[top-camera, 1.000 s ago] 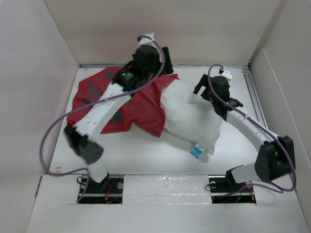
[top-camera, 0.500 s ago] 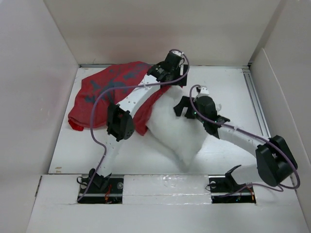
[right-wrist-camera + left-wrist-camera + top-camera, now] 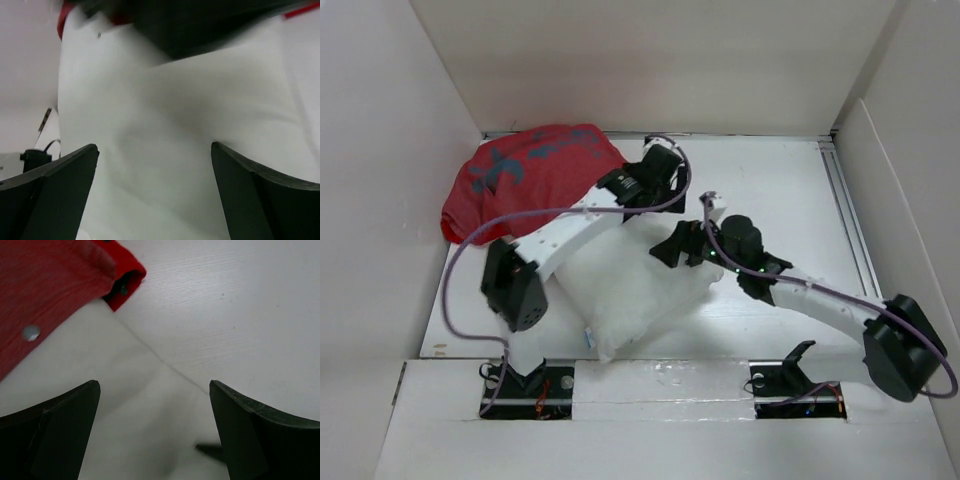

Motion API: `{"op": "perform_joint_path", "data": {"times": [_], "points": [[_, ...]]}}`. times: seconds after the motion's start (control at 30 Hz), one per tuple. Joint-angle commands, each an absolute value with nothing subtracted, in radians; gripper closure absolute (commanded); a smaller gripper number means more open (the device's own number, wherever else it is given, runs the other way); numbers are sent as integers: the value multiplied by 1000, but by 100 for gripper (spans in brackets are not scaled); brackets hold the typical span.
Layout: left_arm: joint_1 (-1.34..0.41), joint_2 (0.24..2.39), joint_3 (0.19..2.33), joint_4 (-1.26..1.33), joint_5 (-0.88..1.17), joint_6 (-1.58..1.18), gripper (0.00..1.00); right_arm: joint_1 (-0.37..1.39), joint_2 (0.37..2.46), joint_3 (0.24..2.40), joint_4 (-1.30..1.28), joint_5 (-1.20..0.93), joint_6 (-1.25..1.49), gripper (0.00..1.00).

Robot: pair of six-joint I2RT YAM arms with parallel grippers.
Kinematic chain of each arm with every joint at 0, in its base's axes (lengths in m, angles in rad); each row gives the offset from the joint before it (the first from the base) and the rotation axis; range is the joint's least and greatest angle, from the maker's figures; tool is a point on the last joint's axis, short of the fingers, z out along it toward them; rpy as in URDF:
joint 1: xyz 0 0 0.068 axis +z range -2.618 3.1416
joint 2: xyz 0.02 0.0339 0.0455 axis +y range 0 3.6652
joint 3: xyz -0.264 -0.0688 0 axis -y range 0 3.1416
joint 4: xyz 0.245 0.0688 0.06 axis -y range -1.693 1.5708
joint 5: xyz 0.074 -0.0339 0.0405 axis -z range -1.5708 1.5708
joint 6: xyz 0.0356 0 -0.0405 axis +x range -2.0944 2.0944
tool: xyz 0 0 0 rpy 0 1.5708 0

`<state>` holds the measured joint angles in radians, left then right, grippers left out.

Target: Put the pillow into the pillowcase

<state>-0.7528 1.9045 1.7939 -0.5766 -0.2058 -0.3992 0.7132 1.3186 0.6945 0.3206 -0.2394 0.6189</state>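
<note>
Evidently stuffing has begun: the pillow [image 3: 630, 290] lies bare but for its far end at the near middle of the surface [image 3: 790, 190], with the pillowcase [image 3: 530, 170] spread out far left, its mouth over that end. Left pincer [image 3: 154, 390] and right pincer [image 3: 154, 150] gape wide, empty. Next, I judge, catch the hem; the spread case shows it at the mouth

left arm [image 3: 565, 225]: up from base at near edge of counter [image 3: 790, 190], elbow folded low toward near-left, forearm angled out to far-centre. left pincer [image 3: 660, 172] at its tip, tilted down toward the counter. same pincer [image 3: 154, 387] on wrist cam: both fingers [image 3: 60, 430] spread wide. right arm [image 3: 820, 295]: elbow pushed out to near-right corner, forearm running left toward counter middle. right pincer [image 3: 672, 248] aimed left, just nearer than the left one, jaws likewise wide apart on wrist cam.
</note>
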Motion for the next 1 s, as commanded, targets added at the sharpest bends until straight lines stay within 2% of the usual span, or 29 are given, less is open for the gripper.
{"op": "perform_joint_path", "data": {"times": [0.0,0.1,0.17,0.2,0.3,0.37,0.4,0.43,0.47,0.6,0.73,0.77,0.8,0.9,0.97], "points": [[-827,1605,1632,-586,-500,-550,11,637,1195,637,272,-85,540,0],[-841,1459,1483,-635,-543,-677,11,504,1212,656,295,-95,514,0],[-841,1367,1399,-596,-510,-695,11,447,1291,682,311,-138,514,0],[-841,1336,1274,-556,-474,-722,8,402,1419,745,401,-226,503,0],[-841,1348,1185,-528,-431,-741,4,391,1530,831,426,-322,480,0],[-850,1388,1123,-474,-387,-776,0,391,1696,948,454,-371,468,0],[-850,1411,1035,-431,-377,-802,0,379,1832,1022,545,-499,477,0],[-850,1422,1034,-431,-377,-819,0,379,1833,1023,546,-500,491,0],[-850,1434,1010,-417,-396,-840,0,379,1868,1037,619,-521,491,0],[-850,1548,957,-508,-491,-954,0,370,2051,1181,632,-550,520,2],[-850,1571,861,-517,-500,-982,36,379,2118,1244,669,-598,541,2],[-850,1571,844,-503,-500,-982,48,390,2118,1244,690,-598,541,2],[-850,1571,833,-494,-489,-991,54,390,2118,1235,707,-598,541,2],[-850,1607,824,-494,-489,-991,96,408,2118,1235,729,-571,541,2],[-850,1635,824,-503,-489,-991,100,408,2085,1226,674,-493,529,2]]}}
